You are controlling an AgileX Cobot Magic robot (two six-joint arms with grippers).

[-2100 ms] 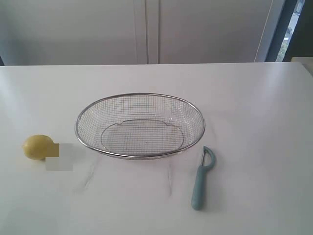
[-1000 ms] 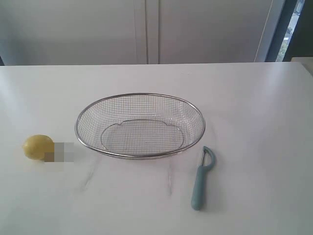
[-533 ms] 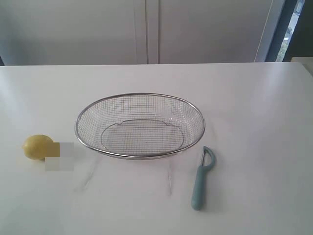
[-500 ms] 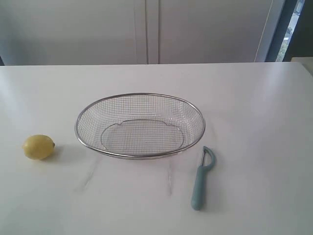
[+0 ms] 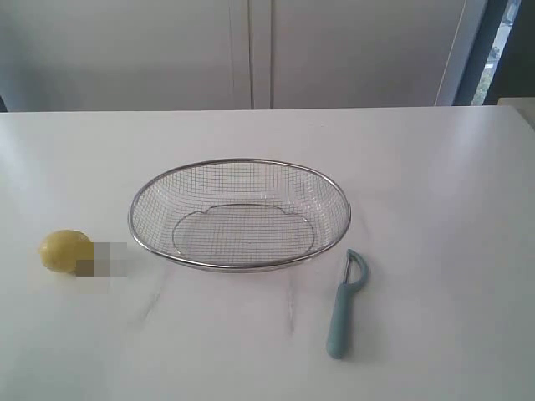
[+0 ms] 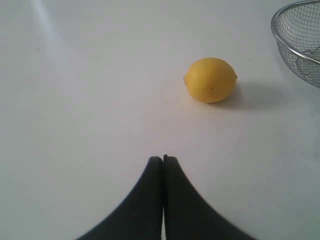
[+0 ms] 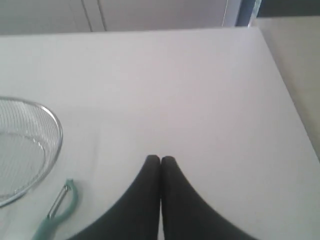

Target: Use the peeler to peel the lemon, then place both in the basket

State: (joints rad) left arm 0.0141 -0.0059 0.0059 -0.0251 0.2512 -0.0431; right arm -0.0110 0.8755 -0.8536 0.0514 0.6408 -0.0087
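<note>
Exterior view: white surface [image 5: 435, 209] carries three items. A large, shallow, oval basket [image 5: 238, 160] of silver wire mesh with a thick metal rim sits near the centre, upright, opening upward. A small, smooth, bright yellow oval lemon [image 5: 65, 251] rests on the surface to the left of the basket, outside it and clear of the rim. A slim peeler [image 5: 338, 322] with a pale teal-blue plastic handle and a curved metal blade head lies flat on the surface at the basket's near right side, also outside it; the blade head points toward the basket rim and lies just beside it, and the handle runs toward the near edge. Lemon and peeler are well apart, on opposite sides of the basket. Left wrist view: left pincer [image 6: 163, 158] is closed, its two dark fingertips pressed together with nothing between them, hovering over bare surface; the lemon [image 6: 210, 80] lies ahead of the tips, apart from them, with the basket's mesh wall [image 6: 292, 40] beyond it. Right wrist view: right pincer [image 7: 160, 158] is likewise closed and holds nothing; the peeler's blade head [image 7: 57, 212] and the basket's mesh [image 7: 35, 150] show off to one side, not touching the tips.
</note>
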